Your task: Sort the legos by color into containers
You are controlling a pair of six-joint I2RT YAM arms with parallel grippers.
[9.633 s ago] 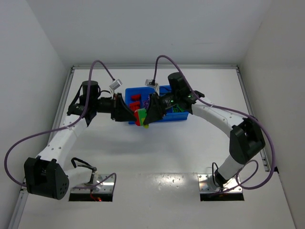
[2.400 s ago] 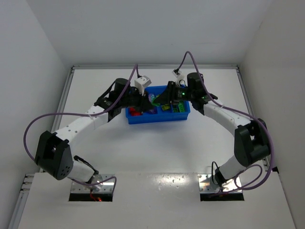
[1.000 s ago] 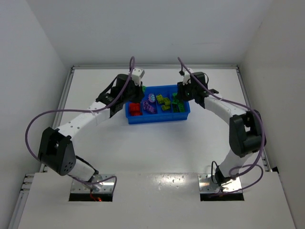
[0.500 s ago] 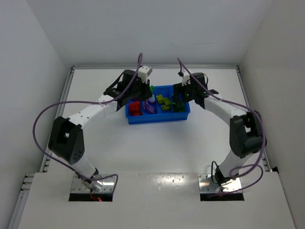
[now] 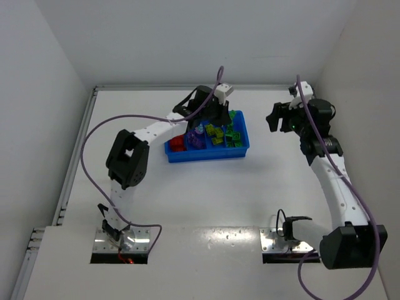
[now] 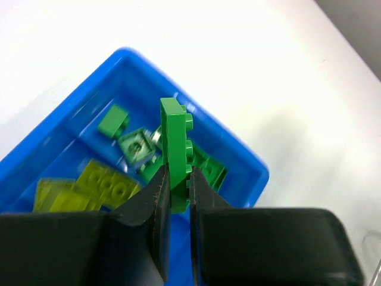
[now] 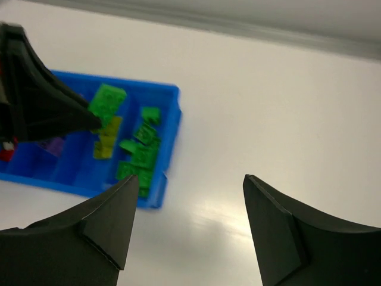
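The green brick (image 6: pixel 175 155) is flat and long, with round bumps down one side. It stands on its edge, pinched between the two black fingers of the left gripper (image 6: pixel 177 182). It hangs just above the right end slot of the blue tray (image 6: pixel 235 149), where other green bricks (image 6: pixel 140 149) already lie. Next to that slot lie the yellow-green bricks (image 6: pixel 107 187), then the purple bricks (image 5: pixel 197 139), then the red bricks (image 5: pixel 177 142) at the left end. So the sorting looks nearly done. Each slot seems to have one color, no brick shows on the white table (image 5: pixel 206 200) outside the tray, and this green one seems to be the last to drop in. The right gripper (image 7: pixel 190 179) is well apart on the right, spread wide and holding nothing.
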